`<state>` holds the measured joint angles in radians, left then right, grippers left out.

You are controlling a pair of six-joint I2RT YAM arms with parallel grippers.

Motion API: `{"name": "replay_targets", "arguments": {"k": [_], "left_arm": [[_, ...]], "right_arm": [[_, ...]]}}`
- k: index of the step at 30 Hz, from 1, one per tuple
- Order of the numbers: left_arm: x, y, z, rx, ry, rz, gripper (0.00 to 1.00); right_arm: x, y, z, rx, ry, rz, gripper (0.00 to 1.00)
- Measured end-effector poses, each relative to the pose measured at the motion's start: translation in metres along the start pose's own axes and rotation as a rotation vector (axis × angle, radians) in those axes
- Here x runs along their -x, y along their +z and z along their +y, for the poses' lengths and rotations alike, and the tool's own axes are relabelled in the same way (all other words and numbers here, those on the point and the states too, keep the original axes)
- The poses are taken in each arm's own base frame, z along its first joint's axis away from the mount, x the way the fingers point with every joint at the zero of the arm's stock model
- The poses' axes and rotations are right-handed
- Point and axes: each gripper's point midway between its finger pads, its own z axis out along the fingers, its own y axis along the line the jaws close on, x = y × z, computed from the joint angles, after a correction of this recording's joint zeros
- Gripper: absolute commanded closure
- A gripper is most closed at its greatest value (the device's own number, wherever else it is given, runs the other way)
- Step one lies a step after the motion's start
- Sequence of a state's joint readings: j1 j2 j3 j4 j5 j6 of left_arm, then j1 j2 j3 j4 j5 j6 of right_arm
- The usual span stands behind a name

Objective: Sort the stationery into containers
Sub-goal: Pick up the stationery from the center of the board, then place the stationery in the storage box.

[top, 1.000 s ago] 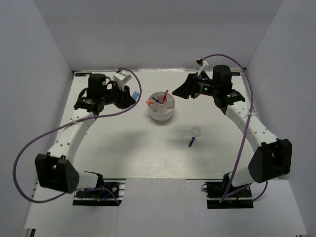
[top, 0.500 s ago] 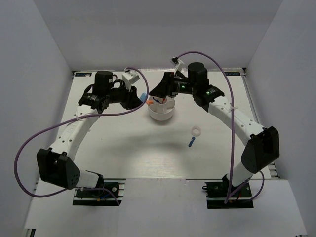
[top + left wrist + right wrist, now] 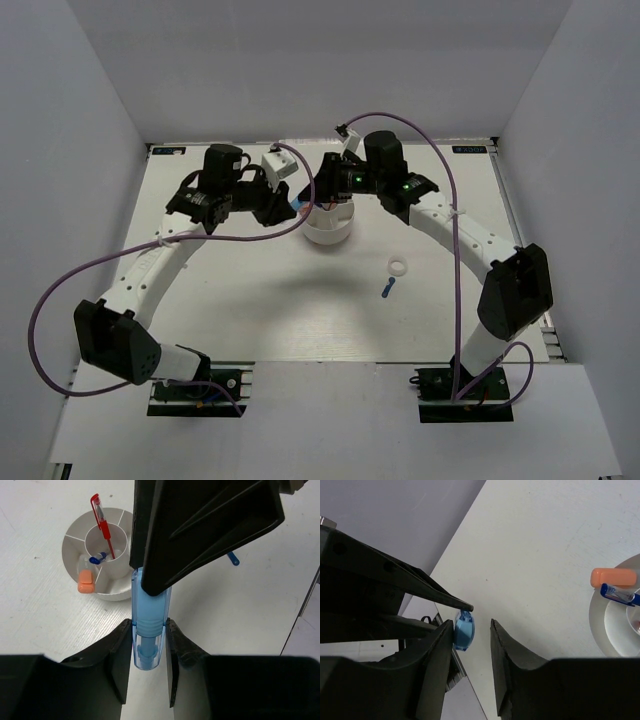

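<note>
Tabletop (image 3: pixel 250 300): white, matte, faintly speckled, soft grey shadows across its middle | Back wall (image 3: pixel 320 60): plain pale lavender-grey, meeting the tabletop's far edge | Left wall (image 3: pixel 60 200), right wall (image 3: pixel 590 180): same plain panels, slanting outward | Near ledge (image 3: pixel 330 425): white strip below the tabletop's front edge | Light: even, diffuse, from above

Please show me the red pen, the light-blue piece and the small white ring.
red pen (image 3: pixel 103 527): left wrist view, middle of its barrel.
light-blue piece (image 3: pixel 148 622): left wrist view, its ribbed middle.
white ring (image 3: pixel 391 267): top external view, left side of its band.
</note>
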<state>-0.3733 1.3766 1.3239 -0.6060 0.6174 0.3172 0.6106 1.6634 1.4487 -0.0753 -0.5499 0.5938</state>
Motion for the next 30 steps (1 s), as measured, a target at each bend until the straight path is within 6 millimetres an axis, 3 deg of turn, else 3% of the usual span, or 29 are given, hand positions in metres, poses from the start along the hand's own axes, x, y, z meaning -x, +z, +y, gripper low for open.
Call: {"name": "replay_targets", "arguments": {"k": [5, 11, 16, 17, 18, 20, 21, 26, 30], "left_arm": [[0.001, 0.004, -0.004, 0.002, 0.038, 0.011, 0.92], [0.0, 0.006, -0.004, 0.014, 0.053, 0.02, 0.89], [0.0, 0.007, -0.004, 0.022, 0.036, 0.023, 0.9], [0.0, 0.007, -0.004, 0.024, 0.029, 0.024, 0.85], [0.0, 0.007, -0.004, 0.027, 0.025, 0.025, 0.73], [-0.001, 0.007, -0.003, 0.036, 0.011, 0.027, 0.21], [0.0, 0.007, -0.002, 0.039, 0.0, 0.021, 0.02], [0.005, 0.004, 0.004, 0.072, -0.086, -0.014, 0.02], [0.009, -0.008, 0.014, 0.117, -0.186, -0.045, 0.02]], "right_arm": [[-0.002, 0.001, 0.004, 0.011, 0.004, 0.007, 0.74], [-0.004, 0.001, 0.005, 0.013, 0.02, 0.013, 0.97], [-0.005, 0.001, 0.004, 0.017, 0.03, 0.016, 1.0], [-0.005, 0.001, 0.004, 0.02, 0.028, 0.014, 1.0], [-0.006, 0.001, 0.003, 0.022, 0.027, 0.013, 1.0], [-0.006, 0.001, 0.002, 0.022, 0.027, 0.011, 1.0], [-0.006, 0.001, 0.001, 0.02, 0.025, 0.012, 1.0], [0.0, -0.004, -0.014, -0.035, -0.022, -0.012, 1.0], [0.02, -0.022, -0.039, -0.145, -0.125, -0.075, 1.0]]}}
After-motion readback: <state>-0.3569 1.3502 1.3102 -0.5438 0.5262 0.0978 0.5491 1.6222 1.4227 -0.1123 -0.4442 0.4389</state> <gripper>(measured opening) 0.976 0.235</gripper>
